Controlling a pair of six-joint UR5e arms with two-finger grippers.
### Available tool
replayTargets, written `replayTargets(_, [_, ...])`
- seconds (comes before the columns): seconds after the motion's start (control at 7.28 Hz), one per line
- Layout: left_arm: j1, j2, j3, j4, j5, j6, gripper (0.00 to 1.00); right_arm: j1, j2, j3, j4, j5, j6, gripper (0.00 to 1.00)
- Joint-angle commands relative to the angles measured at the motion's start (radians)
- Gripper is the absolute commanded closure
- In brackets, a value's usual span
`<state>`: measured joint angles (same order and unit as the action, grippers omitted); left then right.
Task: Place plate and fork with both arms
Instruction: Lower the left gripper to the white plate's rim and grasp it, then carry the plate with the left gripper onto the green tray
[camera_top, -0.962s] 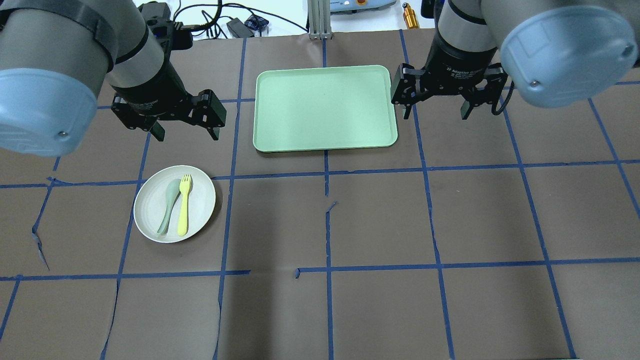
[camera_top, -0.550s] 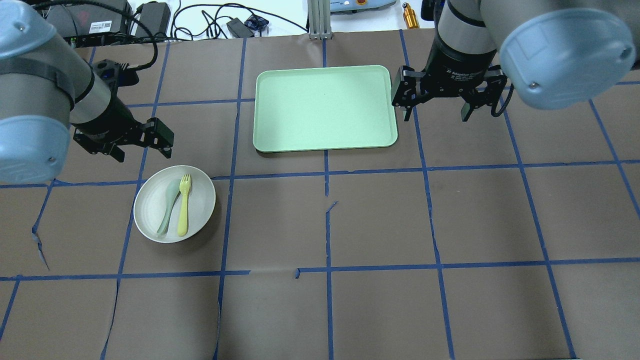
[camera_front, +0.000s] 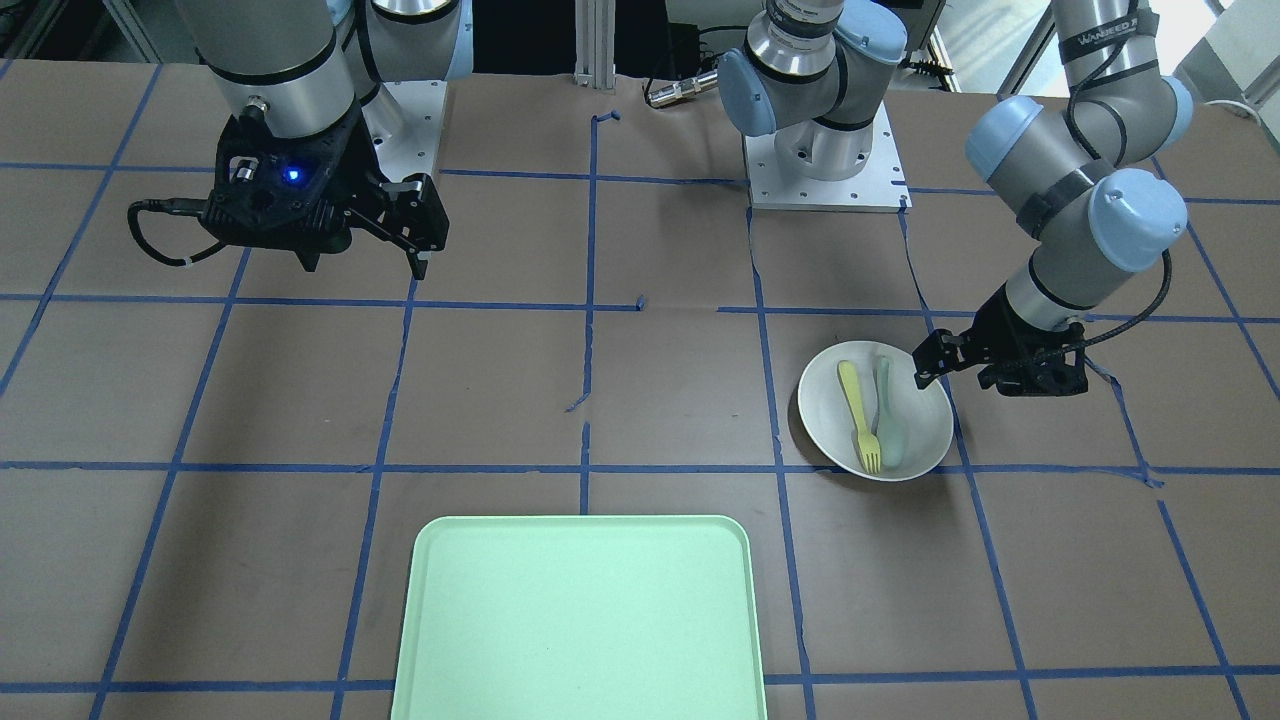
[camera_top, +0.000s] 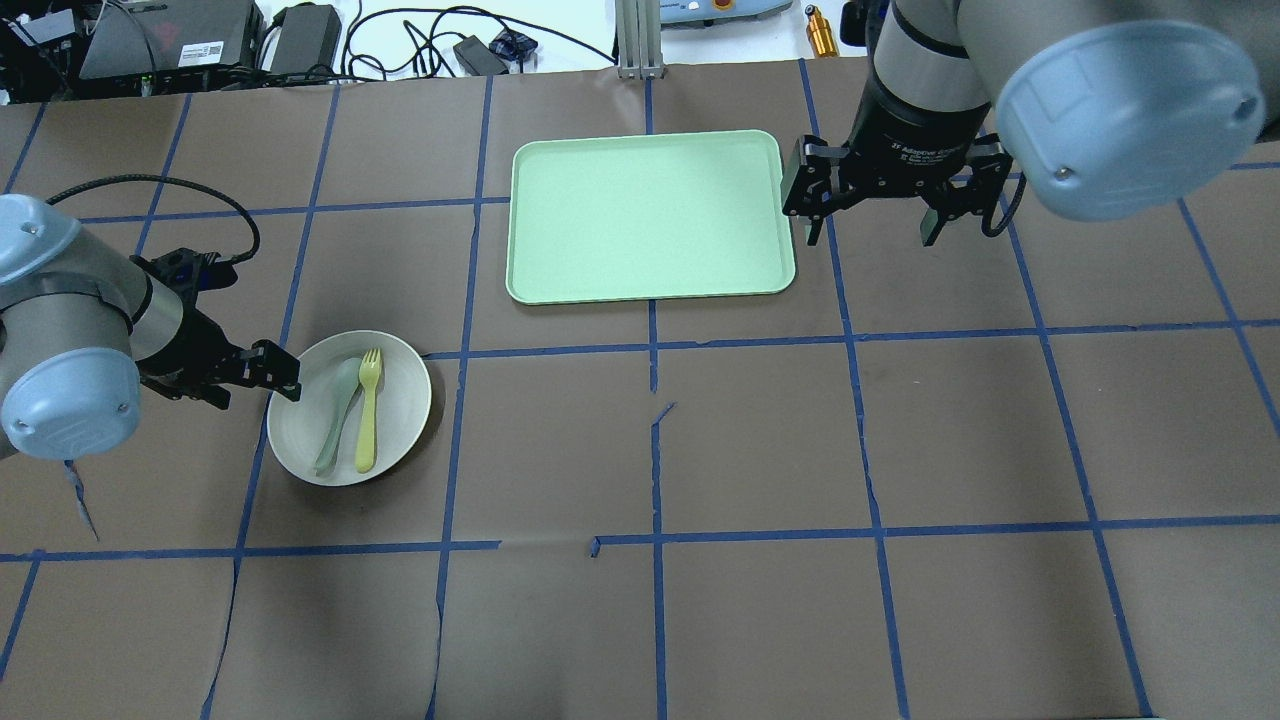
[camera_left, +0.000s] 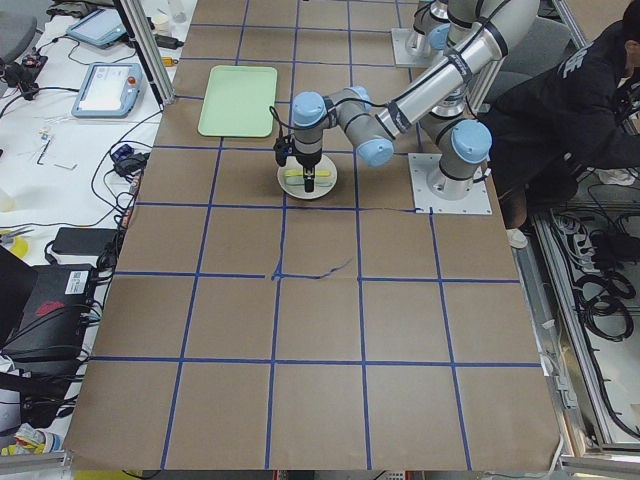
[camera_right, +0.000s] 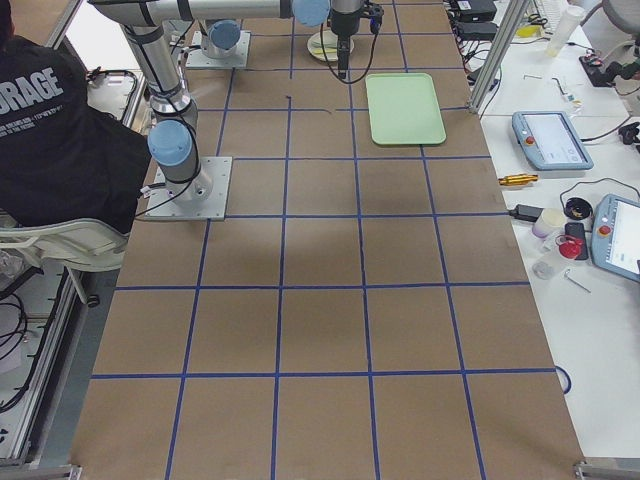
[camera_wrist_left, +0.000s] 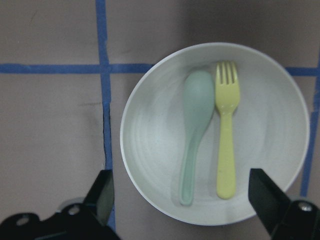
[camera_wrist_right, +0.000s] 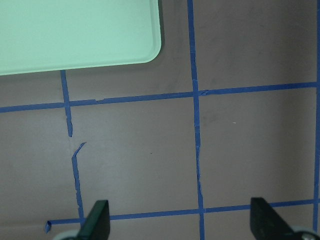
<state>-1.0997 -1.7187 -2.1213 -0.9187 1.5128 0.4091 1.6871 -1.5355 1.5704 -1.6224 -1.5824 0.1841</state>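
The white plate (camera_top: 400, 400) lies on the brown table at the left in the overhead view. The yellow fork (camera_top: 368, 410) lies in it, tines toward the far edge. My left gripper (camera_top: 250, 392) is open and low at the plate's left rim. In the left wrist view its fingers (camera_wrist_left: 102, 195) stand either side of the near part of the plate (camera_wrist_left: 150, 150), below the fork (camera_wrist_left: 226, 145). My right gripper (camera_top: 870, 230) is open and empty, held above the table just right of the tray. In the front view the plate (camera_front: 825, 400) and left gripper (camera_front: 990, 385) are at the right.
A pale grey-green spoon (camera_top: 335, 410) lies in the plate beside the fork. The pale-green tray (camera_top: 650, 215) lies empty at the far middle of the table. Cables and devices (camera_top: 300, 30) lie beyond the far edge. A person (camera_left: 590, 90) sits behind the robot.
My left arm has swung from beside the tray down and toward the plate, and its open gripper is now at the plate's left rim. The right gripper has barely moved.
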Motion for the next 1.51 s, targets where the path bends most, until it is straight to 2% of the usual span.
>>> replayTargets(0.0, [0.024, -0.080, -0.014, 0.070, 0.003, 0.011, 0.33, 0.000, 0.000, 0.000, 0.001, -0.001, 0.000, 0.00])
replayTargets(0.41, [0.026, -0.108, -0.014, 0.098, -0.005, -0.004, 1.00, -0.001, 0.000, 0.000, -0.001, -0.001, 0.000, 0.00])
replayTargets(0.69, [0.024, -0.107, 0.003, 0.090, -0.041, -0.019, 1.00, 0.000, 0.000, 0.000, -0.001, -0.001, 0.000, 0.00])
replayTargets(0.82, [0.011, -0.096, 0.056, 0.045, -0.136, -0.029, 1.00, 0.000, 0.000, 0.000, -0.001, -0.001, 0.000, 0.00])
replayTargets(0.96, [-0.021, -0.105, 0.166, -0.097, -0.216, -0.035, 1.00, 0.000, 0.000, 0.000, 0.001, -0.001, 0.000, 0.00])
replayTargets(1.1, [-0.081, -0.125, 0.269, -0.202, -0.350, -0.155, 1.00, 0.000, 0.000, 0.000, -0.001, 0.001, 0.000, 0.00])
replayTargets(1.24, [-0.186, -0.165, 0.337, -0.201, -0.415, -0.258, 1.00, 0.000, 0.001, 0.000, 0.001, -0.001, 0.000, 0.00])
replayTargets(1.37, [-0.289, -0.245, 0.412, -0.133, -0.416, -0.324, 1.00, 0.000, 0.005, 0.000, -0.001, -0.001, 0.000, 0.00])
